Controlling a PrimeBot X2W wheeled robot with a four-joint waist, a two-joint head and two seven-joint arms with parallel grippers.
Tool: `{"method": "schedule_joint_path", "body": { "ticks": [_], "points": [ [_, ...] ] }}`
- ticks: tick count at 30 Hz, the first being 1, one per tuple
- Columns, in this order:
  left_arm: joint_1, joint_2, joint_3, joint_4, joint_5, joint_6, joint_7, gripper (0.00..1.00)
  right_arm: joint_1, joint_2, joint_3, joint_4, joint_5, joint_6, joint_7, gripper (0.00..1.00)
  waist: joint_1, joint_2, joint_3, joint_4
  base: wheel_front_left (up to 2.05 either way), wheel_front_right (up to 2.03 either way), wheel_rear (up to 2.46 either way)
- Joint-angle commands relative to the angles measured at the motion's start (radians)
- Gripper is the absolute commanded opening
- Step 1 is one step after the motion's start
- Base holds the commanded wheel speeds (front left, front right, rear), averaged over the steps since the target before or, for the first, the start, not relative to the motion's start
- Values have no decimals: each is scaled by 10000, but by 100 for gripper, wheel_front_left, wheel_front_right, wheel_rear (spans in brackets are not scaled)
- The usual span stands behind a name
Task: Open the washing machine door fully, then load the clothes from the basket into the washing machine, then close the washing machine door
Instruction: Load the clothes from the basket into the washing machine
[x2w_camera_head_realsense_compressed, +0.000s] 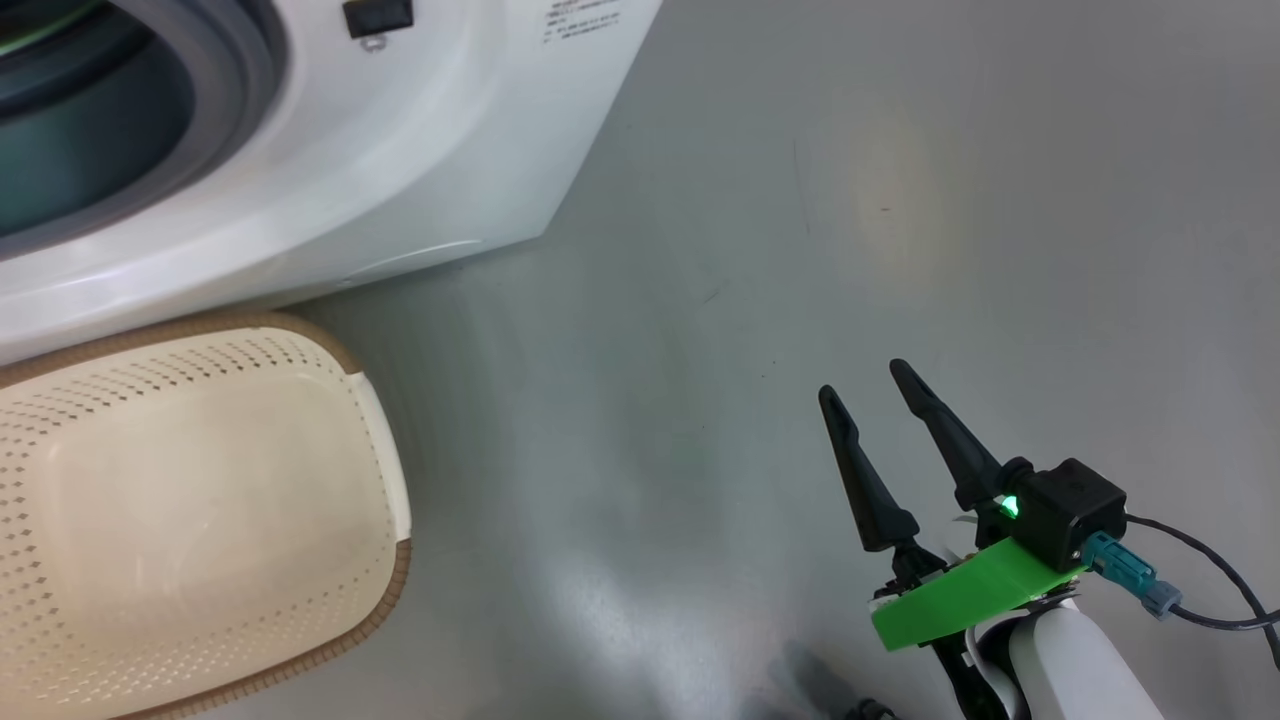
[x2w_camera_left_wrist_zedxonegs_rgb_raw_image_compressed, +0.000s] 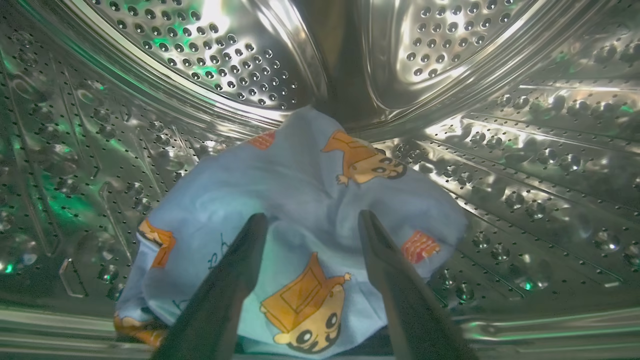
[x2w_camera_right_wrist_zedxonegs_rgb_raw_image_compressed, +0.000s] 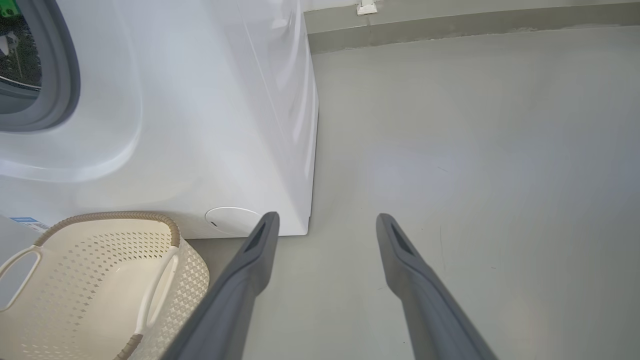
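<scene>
In the left wrist view, the clothes (x2w_camera_left_wrist_zedxonegs_rgb_raw_image_compressed: 300, 200), light blue fabric with orange cartoon figures, lie heaped on the steel perforated drum (x2w_camera_left_wrist_zedxonegs_rgb_raw_image_compressed: 525, 175) of the washing machine (x2w_camera_head_realsense_compressed: 400, 180). My left gripper (x2w_camera_left_wrist_zedxonegs_rgb_raw_image_compressed: 312, 217) is inside the drum just above the heap, open, its two dark fingers apart with the fabric lying loose below them. The basket (x2w_camera_head_realsense_compressed: 390, 500), cream with a brown rim, stands on the floor in front of the machine with nothing in it. My right gripper (x2w_camera_head_realsense_compressed: 865, 385) hangs open over bare floor to the right of the basket. The washing machine door is out of view.
The grey rubber gasket (x2w_camera_head_realsense_compressed: 230, 110) rings the machine's opening at the head view's top left. Grey floor (x2w_camera_head_realsense_compressed: 900, 200) spreads right of the machine to a wall skirting (x2w_camera_right_wrist_zedxonegs_rgb_raw_image_compressed: 450, 25). A round service cap (x2w_camera_right_wrist_zedxonegs_rgb_raw_image_compressed: 232, 221) sits low on the machine's front.
</scene>
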Motion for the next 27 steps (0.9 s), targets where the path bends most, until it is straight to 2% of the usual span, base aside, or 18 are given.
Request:
{"method": "schedule_joint_path", "body": {
  "ticks": [1, 11, 27],
  "points": [
    [-32, 342, 8, -157, -71, 98, 133, 100, 366, -90, 133, -154, 105, 16, -48, 100, 0, 0, -77, 57, 0, 0, 0],
    [537, -15, 182, -2, -507, 392, 170, 100, 328, -101, 70, -196, 81, 16, -48, 100, 0, 0, -551, 315, 0, 0, 0],
    [2187, -840, 627, 66, -1444, 62, -1374, 100, 545, -245, -77, -197, -63, 16, -48, 100, 0, 0, -1685, 923, 0, 0, 0]
  ]
}}
